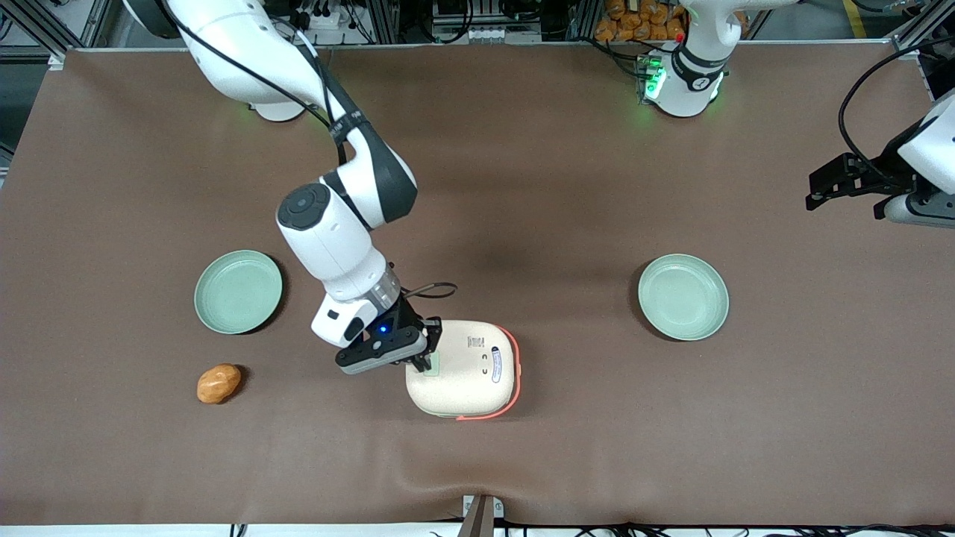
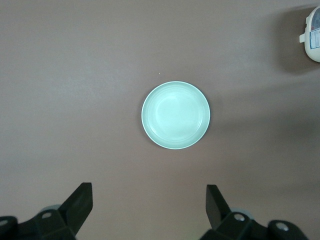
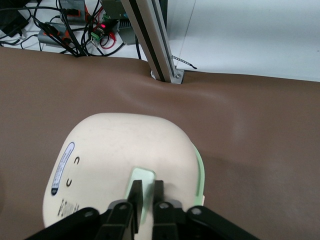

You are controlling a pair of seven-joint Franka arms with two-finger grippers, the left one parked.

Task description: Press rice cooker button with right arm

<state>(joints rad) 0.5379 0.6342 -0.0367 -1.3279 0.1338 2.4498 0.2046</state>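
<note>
The cream-white rice cooker [image 1: 470, 373] [image 3: 115, 150] stands with its lid down near the table's front edge, a coral-orange band showing on its side toward the parked arm. A pale green rectangular button [image 3: 142, 176] sits on the lid's edge toward the working arm. My right arm's gripper [image 1: 422, 364] [image 3: 147, 184] points down onto that button. Its two black fingertips are drawn close together with only a thin slit between them, and they hover above the button's surface. One corner of the cooker [image 2: 314, 27] also shows in the left wrist view.
A mint-green plate [image 1: 238, 291] lies toward the working arm's end, with an orange-brown potato-like lump [image 1: 218, 383] nearer the front camera. A second mint-green plate [image 1: 683, 297] [image 2: 175, 115] lies toward the parked arm's end. A metal post [image 3: 155, 40] stands at the table's front edge.
</note>
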